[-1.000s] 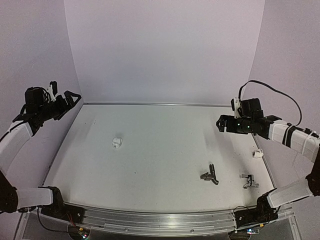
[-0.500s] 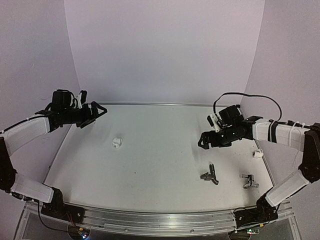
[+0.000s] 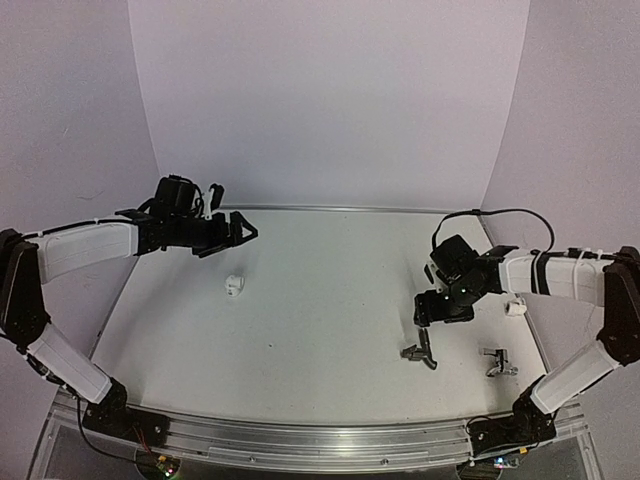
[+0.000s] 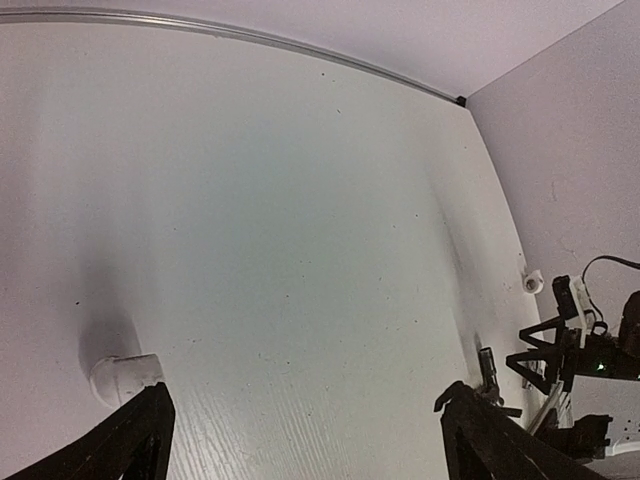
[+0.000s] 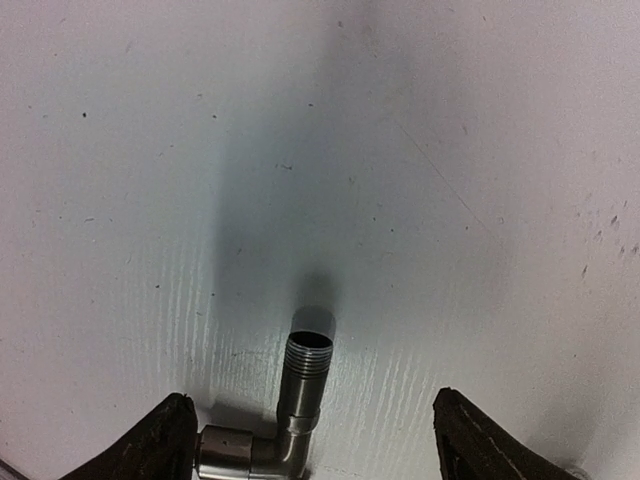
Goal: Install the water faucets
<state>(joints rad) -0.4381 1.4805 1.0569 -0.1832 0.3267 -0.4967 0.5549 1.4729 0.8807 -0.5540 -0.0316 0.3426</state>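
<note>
Hovering with right fingers (image 5: 165, 445) wide apart, either side of the dark tap (image 3: 426, 350) lying on the surface (image 3: 320, 330). Same with left fingers (image 4: 125, 450): wide apart, empty. Could squeeze crooked and flick the tiny tap away.

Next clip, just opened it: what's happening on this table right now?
Two arms are setting up to install faucets, and nothing is held yet. The right tool hangs open just above the dark faucet, whose threaded end shows between its fingers in the right wrist view, untouched. The left tool is open in the air near a small white fitting. The silver faucet lies by itself toward the table's right edge.
</note>
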